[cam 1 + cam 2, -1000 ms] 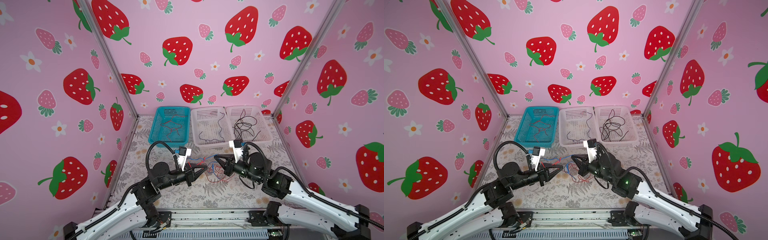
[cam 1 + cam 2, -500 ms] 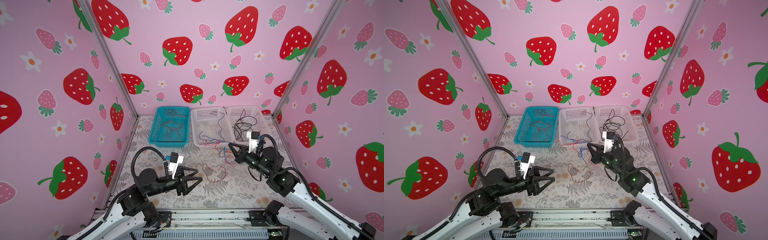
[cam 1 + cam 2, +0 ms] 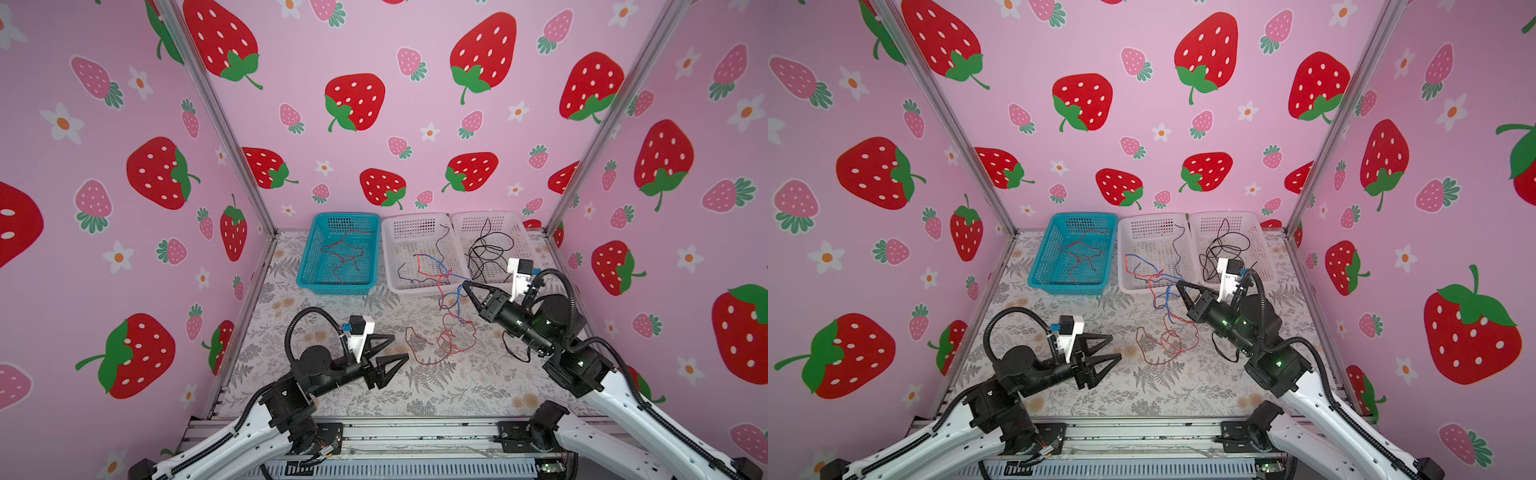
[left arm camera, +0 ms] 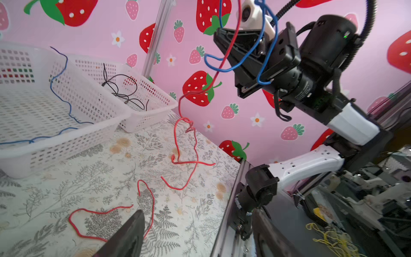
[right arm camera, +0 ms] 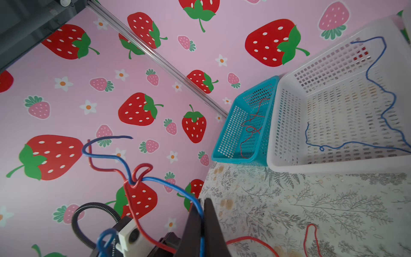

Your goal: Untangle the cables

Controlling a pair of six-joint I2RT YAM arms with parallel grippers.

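L claw: jaws apart, empty, well above surface.
R claw: clamped on blue cable, up off surface.
Red cable: knotted w/ blue just past R claw tip, rest trails on surface btwn claws.
Mid white basket: just beyond R claw.

light: bright, even, diffuse | shadows: faint and soft on worktop | top views: sharp, corner posts bow toward frame edges | left wrist: finger of left claw blurred at lower edge, lower right dim | right wrist: white basket smeared at right, upper left corner dark
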